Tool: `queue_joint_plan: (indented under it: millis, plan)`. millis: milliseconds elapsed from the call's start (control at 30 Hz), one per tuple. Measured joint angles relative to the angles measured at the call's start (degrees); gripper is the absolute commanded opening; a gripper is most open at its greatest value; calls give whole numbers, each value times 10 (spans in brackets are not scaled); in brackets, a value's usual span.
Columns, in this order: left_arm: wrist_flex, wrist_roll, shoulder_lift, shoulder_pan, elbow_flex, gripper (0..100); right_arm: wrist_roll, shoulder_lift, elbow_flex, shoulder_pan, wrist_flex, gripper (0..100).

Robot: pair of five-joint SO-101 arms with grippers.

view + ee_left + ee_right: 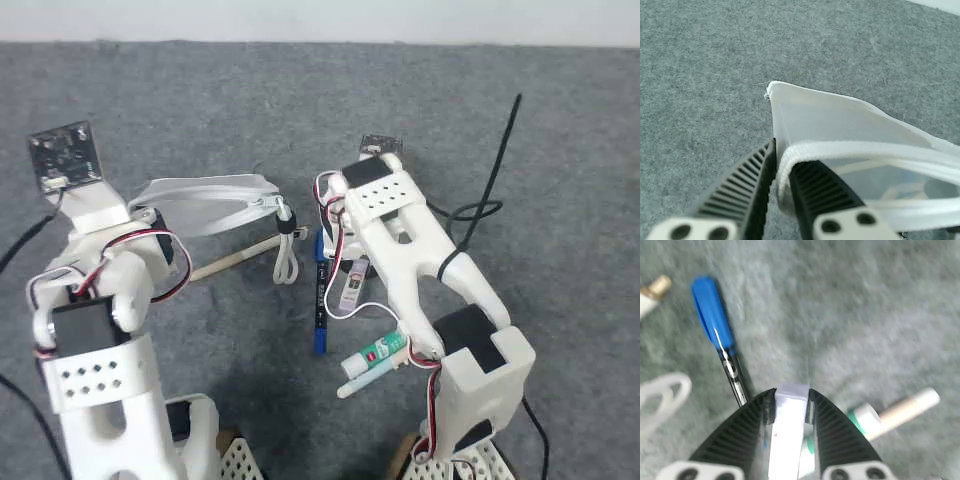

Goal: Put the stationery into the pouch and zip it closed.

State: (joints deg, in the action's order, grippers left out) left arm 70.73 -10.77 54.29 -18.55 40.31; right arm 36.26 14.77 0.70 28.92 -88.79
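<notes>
The pouch (840,117) and the white block (789,435) in the right hand (791,394) both run off frame.

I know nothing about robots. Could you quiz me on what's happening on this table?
1. True or false: the left gripper is shut on the translucent white pouch.
2. Fill in: the black-barrelled pen lying loose on the grey carpet has a ___ cap.
3. The right gripper grips: A) that pen, B) a small flat white bar, C) the pouch.
Key: 1 true; 2 blue; 3 B.
</notes>
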Motion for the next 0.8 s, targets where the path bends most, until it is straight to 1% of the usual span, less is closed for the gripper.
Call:
queue_joint_plan:
  millis: [100,267,400,633,800]
  plan:
    - [0,0,0,0,0,11,-4,0,26,0,-47,6]
    - [-1,0,0,0,0,11,-52,-1,51,0,-101,6]
    - [-1,0,0,0,0,11,-56,-62,51,4,-113,6]
    - [-1,0,0,0,0,11,-56,-199,11,52,-113,6]
    - [-1,0,0,0,0,11,-56,-263,11,56,-113,6]
